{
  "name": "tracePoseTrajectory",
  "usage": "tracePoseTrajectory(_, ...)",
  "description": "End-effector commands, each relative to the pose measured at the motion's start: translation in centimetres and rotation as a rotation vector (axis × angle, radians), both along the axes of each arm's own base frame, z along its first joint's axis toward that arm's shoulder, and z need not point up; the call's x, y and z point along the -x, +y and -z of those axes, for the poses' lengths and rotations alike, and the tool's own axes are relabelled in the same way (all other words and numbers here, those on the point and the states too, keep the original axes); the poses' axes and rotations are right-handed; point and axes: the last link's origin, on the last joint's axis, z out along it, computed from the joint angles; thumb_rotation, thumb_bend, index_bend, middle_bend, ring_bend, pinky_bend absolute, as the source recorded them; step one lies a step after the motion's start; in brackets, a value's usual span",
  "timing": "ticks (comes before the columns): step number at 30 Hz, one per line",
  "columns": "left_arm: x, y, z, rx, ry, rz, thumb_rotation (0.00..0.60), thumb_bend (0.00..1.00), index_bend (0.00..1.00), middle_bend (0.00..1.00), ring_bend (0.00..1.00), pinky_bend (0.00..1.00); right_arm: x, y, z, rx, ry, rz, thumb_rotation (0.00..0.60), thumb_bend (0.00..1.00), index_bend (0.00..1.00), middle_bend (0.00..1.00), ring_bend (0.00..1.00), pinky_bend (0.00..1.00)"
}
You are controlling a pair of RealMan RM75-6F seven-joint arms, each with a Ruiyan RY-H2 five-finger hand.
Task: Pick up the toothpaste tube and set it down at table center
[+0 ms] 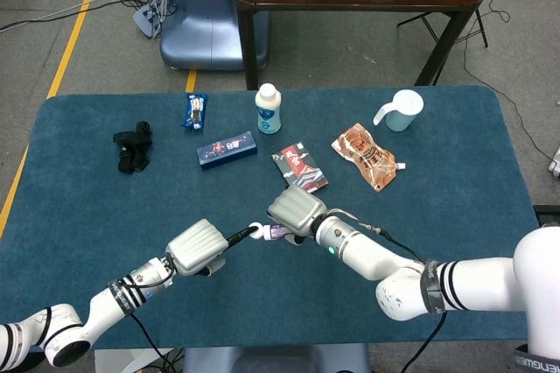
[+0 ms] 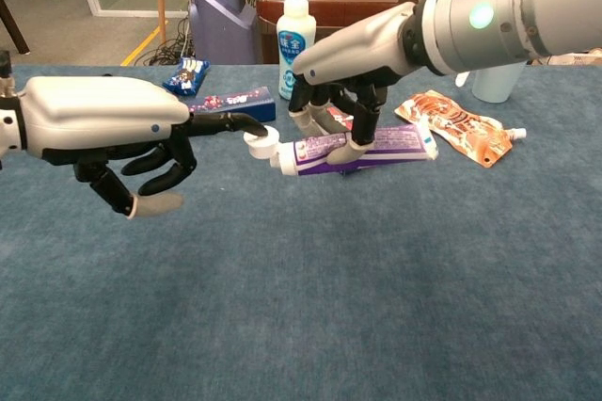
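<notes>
A white and purple toothpaste tube (image 2: 362,150) with a white cap (image 2: 261,143) hangs level just above the blue table (image 2: 310,307), held from above by the fingers of my right hand (image 2: 343,90). In the head view the tube (image 1: 276,233) pokes out left of the right hand (image 1: 297,209), near the table's front middle. My left hand (image 2: 108,128) holds nothing; one stretched finger touches the cap while the others curl loosely underneath. The head view shows the left hand (image 1: 199,248) just left of the cap.
Behind the hands lie a red and black packet (image 1: 300,169), a dark blue box (image 1: 227,150), a white bottle (image 1: 268,109) and an orange pouch (image 1: 367,156). A white cup (image 1: 401,110) stands back right. A black object (image 1: 133,147) and a snack bar (image 1: 195,111) lie back left.
</notes>
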Motion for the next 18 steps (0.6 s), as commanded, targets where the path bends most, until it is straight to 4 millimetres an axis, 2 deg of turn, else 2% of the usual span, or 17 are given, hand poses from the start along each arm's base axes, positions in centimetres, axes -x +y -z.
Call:
tracePoseTrajectory(1, 0.1, 0.0, 0.0, -0.001, -0.010, -0.009, 0.600, 0.41, 0.00, 0.73, 0.74, 0.79, -0.1, 0.0, -0.3, 0.008, -0.022, 0.003, 0.600, 0.85, 0.85, 0.74, 0.69, 0.32)
tracePoseTrajectory(18, 0.4, 0.2, -0.1, -0.006, -0.016, -0.037, 0.600, 0.41, 0.00, 0.71, 0.71, 0.79, 0.2, -0.4, -1.4, 0.024, -0.086, 0.016, 0.600, 0.85, 0.87, 0.75, 0.73, 0.32)
